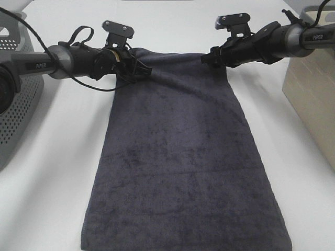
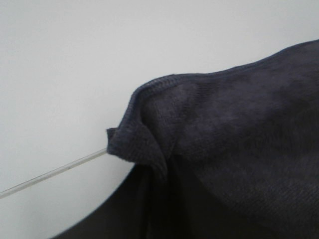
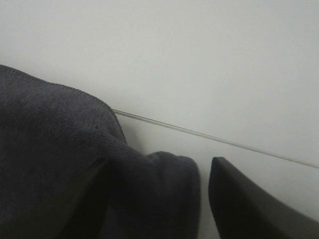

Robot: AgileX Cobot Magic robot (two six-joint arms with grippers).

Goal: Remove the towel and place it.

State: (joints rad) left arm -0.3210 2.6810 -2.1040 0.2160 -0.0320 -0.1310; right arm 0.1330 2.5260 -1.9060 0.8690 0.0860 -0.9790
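Towel (image 1: 183, 172): dark charcoal terry cloth, lying flat and lengthwise down the middle of the white table (image 1: 63, 183) in the high view, running from the upper centre to the bottom edge of the frame, its two far corners sitting at the two grippers.

Grey perforated basket (image 1: 18, 99): standing at the left edge of the high view, well apart from the towel, partly hidden behind the left arm.

Left gripper (image 1: 140, 68): lying low at the towel's upper left corner in the high view, cables looping over it. The left wrist view is showing what the high view is not: that corner (image 2: 144, 139) bunching into a raised fold, a dark shape beneath it at the bottom of the frame. The jaws are nearly shut on the cloth; whether they are clamping it or parting, I cannot tell.

Right gripper (image 1: 207, 59): reaching in at the towel's upper right corner in the high view. The right wrist view is showing the jaws standing apart, one dark finger (image 3: 244, 204) at lower right clear of the cloth, the folded corner (image 3: 159, 189) drooping between the fingers, not pinched.

Beige container (image 1: 314, 99): occupying the right edge of the high view, apart from the towel, the right arm crossing in front of its upper part.
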